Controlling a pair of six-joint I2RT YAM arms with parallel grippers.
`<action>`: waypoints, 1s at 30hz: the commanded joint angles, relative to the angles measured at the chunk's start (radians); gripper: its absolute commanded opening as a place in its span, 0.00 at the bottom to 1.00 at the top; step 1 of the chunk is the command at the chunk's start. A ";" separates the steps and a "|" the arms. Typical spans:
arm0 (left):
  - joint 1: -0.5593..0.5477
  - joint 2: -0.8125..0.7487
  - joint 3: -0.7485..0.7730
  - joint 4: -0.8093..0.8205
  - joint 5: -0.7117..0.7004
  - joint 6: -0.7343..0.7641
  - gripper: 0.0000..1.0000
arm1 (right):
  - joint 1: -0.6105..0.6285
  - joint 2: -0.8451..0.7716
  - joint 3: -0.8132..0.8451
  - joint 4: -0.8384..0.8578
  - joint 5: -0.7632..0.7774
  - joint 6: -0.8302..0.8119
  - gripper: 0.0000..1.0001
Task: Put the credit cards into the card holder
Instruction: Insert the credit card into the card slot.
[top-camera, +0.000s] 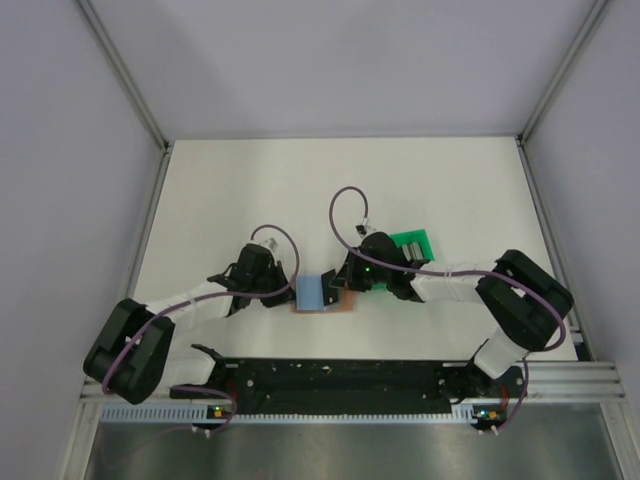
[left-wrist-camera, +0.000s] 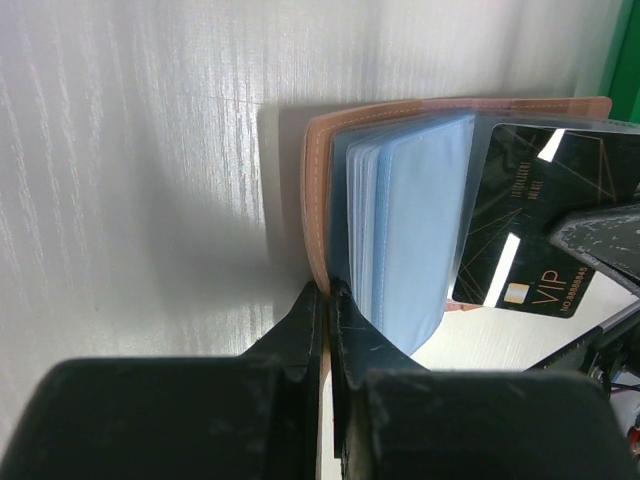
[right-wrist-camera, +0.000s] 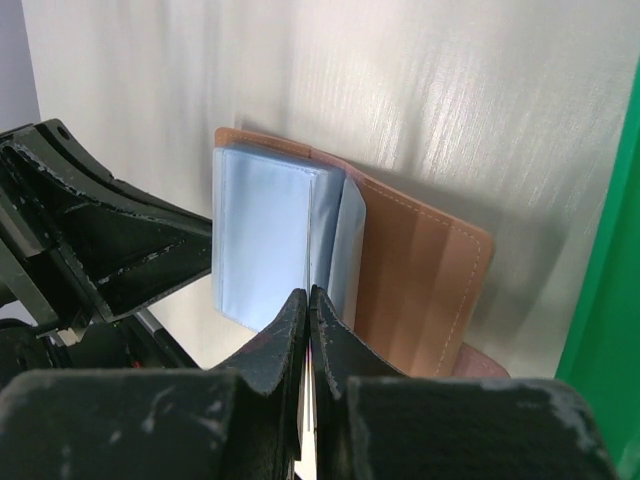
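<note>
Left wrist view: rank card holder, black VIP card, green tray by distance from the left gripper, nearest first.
1. card holder: its tan edge is clamped in the left gripper.
2. black VIP card: to the right, at the holder's sleeves.
3. green tray: a sliver at the far right edge.

From above, the card holder (top-camera: 342, 304) shows only as a brown sliver and pale sleeves, and the green tray (top-camera: 416, 243) is half covered. In the left wrist view the black card (left-wrist-camera: 515, 240) runs off the right edge, partly behind the right gripper (left-wrist-camera: 572, 238), its fine print too small to read.
</note>
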 joint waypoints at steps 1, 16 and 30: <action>-0.003 0.042 -0.027 -0.080 -0.027 0.041 0.00 | -0.006 0.034 0.000 0.090 -0.043 0.011 0.00; -0.003 0.045 -0.034 -0.074 -0.025 0.025 0.00 | -0.026 0.054 -0.072 0.148 -0.034 0.082 0.00; -0.001 0.053 -0.036 -0.060 -0.013 0.030 0.00 | -0.042 0.102 -0.081 0.219 -0.080 0.088 0.00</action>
